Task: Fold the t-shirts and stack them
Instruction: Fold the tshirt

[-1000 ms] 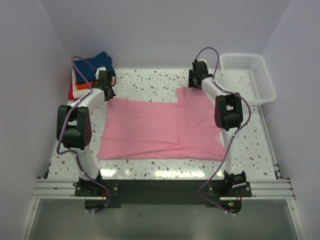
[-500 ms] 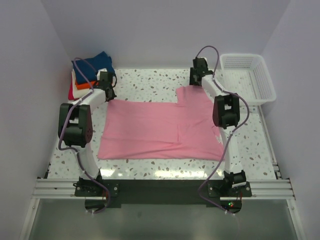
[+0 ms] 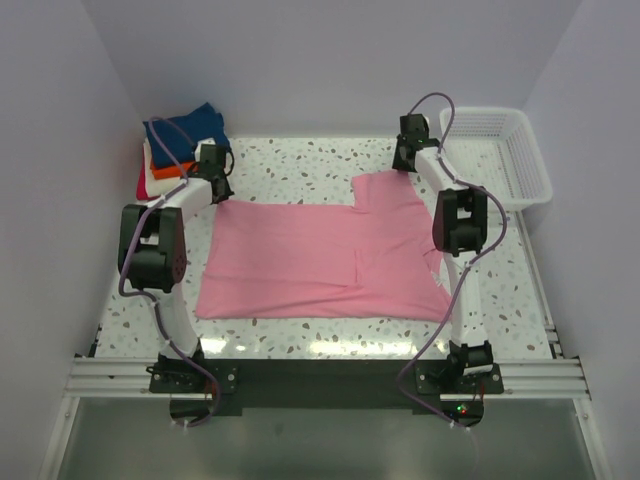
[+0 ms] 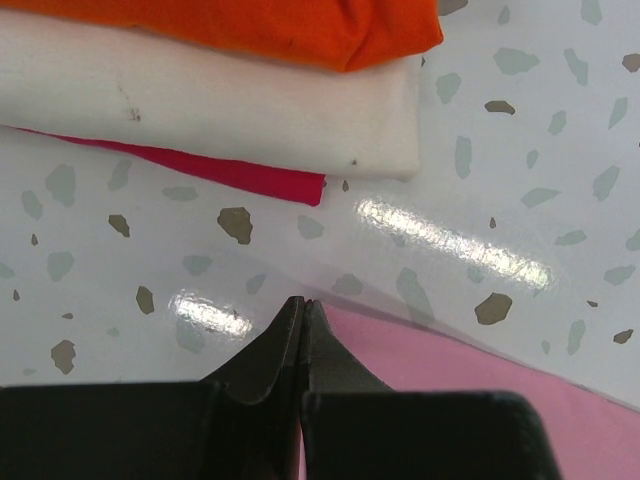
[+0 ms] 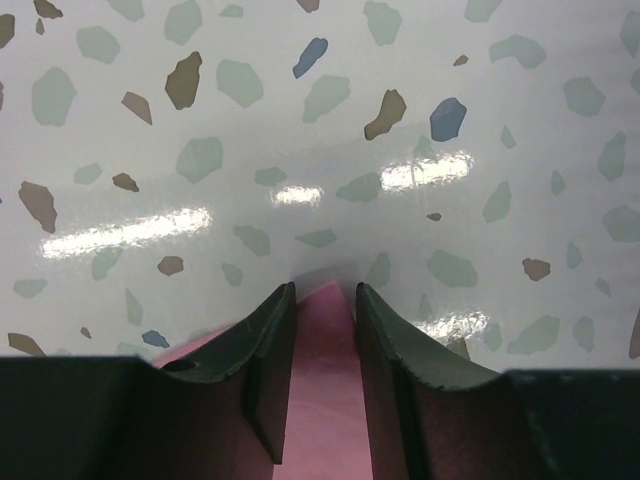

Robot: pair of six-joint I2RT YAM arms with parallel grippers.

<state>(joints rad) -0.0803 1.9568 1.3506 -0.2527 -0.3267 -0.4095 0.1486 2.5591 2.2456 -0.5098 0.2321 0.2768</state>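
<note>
The pink t-shirt (image 3: 300,260) lay spread flat across the middle of the surface (image 3: 300,160), one sleeve reaching toward the far right. At its far left corner the left jaws were pressed shut, tips down at the cloth's edge; whether any cloth was pinched between them I could not tell. At the sleeve's far corner the right jaws stood part open astride a tongue of pink, not yet gripping it. The step looked to be taking both far corners for a fold toward the near edge. To do it well, the right jaws likely needed to close squarely on the sleeve tip before either arm lifted, then both should rise level, keeping the far edge taut. In the far left corner sat the folded stack: red t-shirt (image 4: 250,175), cream-white t-shirt (image 4: 220,110), orange t-shirt (image 4: 250,25), navy t-shirt (image 3: 190,125). The basket (image 3: 483,112) stood at the far right. Since a second earlier the right arm (image 3: 458,225) had shifted rightward to that corner and its jaws had narrowed; the left arm (image 3: 150,245) and the pink t-shirt looked unchanged
</note>
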